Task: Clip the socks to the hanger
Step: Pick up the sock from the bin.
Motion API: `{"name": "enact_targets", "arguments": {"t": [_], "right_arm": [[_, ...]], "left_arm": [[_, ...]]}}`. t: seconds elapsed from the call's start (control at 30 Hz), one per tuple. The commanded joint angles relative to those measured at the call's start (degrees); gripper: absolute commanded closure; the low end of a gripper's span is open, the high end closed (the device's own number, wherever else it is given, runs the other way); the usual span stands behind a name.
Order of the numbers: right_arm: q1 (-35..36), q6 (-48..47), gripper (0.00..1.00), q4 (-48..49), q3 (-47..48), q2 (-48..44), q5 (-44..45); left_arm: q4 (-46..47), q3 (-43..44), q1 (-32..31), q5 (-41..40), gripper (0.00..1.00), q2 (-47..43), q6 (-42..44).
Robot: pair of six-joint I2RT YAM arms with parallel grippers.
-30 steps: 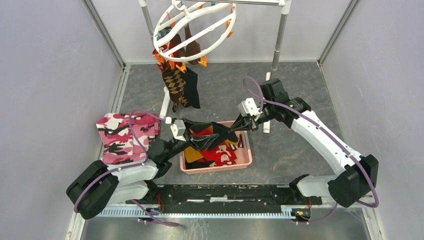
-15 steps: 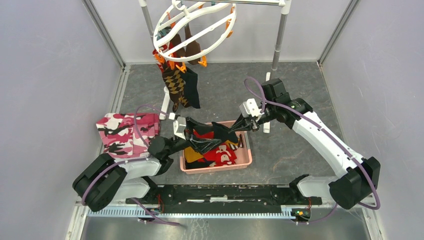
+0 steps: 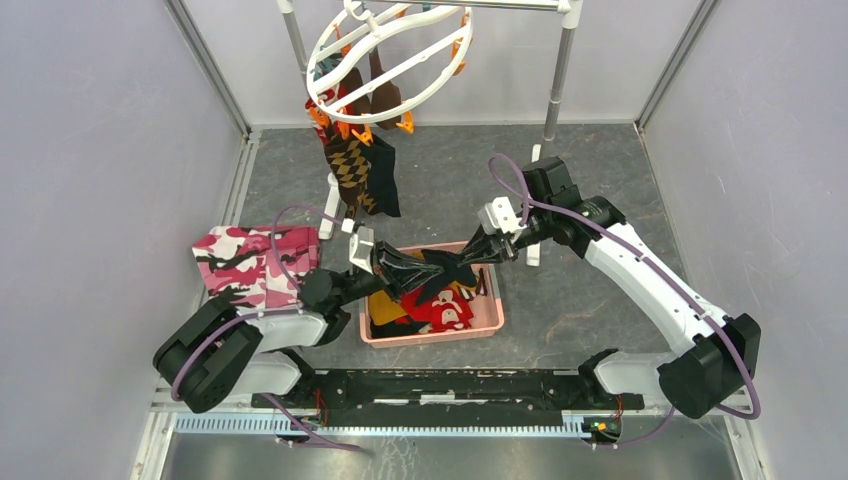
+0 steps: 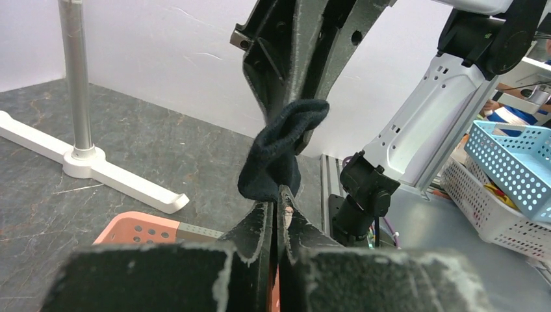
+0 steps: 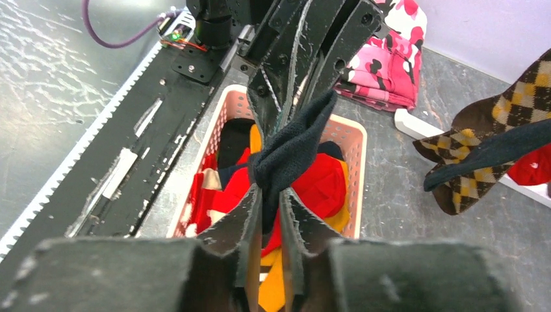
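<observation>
Black sock (image 3: 430, 268) stretched between left fingers (image 4: 257, 229) and right fingers (image 5: 249, 216) (left pinching it, right starting to let go).

- My right gripper (image 5: 266, 195) is starting to let go of a dark sock (image 5: 292, 146) by its near end.
- The left gripper (image 5: 286, 107) clamps its far end.
- A pink basket (image 5: 206, 146) of socks (image 5: 318, 188) lies below.

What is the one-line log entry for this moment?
left gripper: shut on dark sock | right gripper: opening to release same sock | sock: between them above pink basket | clipping: pending
</observation>
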Motion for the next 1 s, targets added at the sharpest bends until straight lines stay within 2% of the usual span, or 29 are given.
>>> {"name": "enact_targets", "arguments": {"t": [0.0, 0.17, 0.27, 0.4, 0.57, 0.73, 0.8, 0.87, 0.93, 0.97], "right_arm": [[0.0, 2.6, 0.72, 2.6, 1.1, -1.1, 3.6], [-0.1, 6.1, 0.31, 2.0, 7.1, -1.5, 16.0], [-0.2, 6.0, 0.21, -0.9, 14.8, -0.1, 22.8], [-0.2, 5.6, 0.02, -0.2, 22.7, 1.8, 25.0], [-0.2, 6.6, 0.02, -1.2, 29.7, 7.3, 25.4], [-0.1, 22.1, 0.02, 17.0, 22.0, 5.3, 27.3], [0.5, 23.6, 0.02, 20.0, 20.3, 5.6, 30.3], [1.5, 18.8, 0.02, 16.8, 20.5, 6.3, 32.0], [1.6, 9.2, 0.02, 7.2, 22.3, 8.3, 29.6], [1.7, 7.4, 0.02, 2.0, 23.2, 9.2, 28.2]], "left_arm": [[7.7, -1.5, 0.2, 0.8, 0.98, -2.9, 2.3], [3.8, -3.1, 0.6, -2.5, 0.98, -7.2, 2.1], [-0.3, -3.4, 0.9, -5.6, 0.98, -9.9, 1.6], [-1.5, -5.4, 1.0, -8.3, 0.98, -12.6, 5.4], [-3.7, -6.2, 1.0, -8.1, 0.98, -14.4, 12.7], [-8.2, -6.1, 1.0, -5.7, 0.98, -15.0, 18.7], [-11.1, -5.8, 1.0, -3.8, 0.98, -15.5, 21.9], [-17.8, -4.5, 1.0, -0.8, 0.98, -16.6, 26.7], [-27.2, -1.9, 0.7, 0.9, 0.98, -18.1, 31.0], [-32.4, -1.0, 0.2, 1.5, 0.98, -18.7, 33.5]]}}
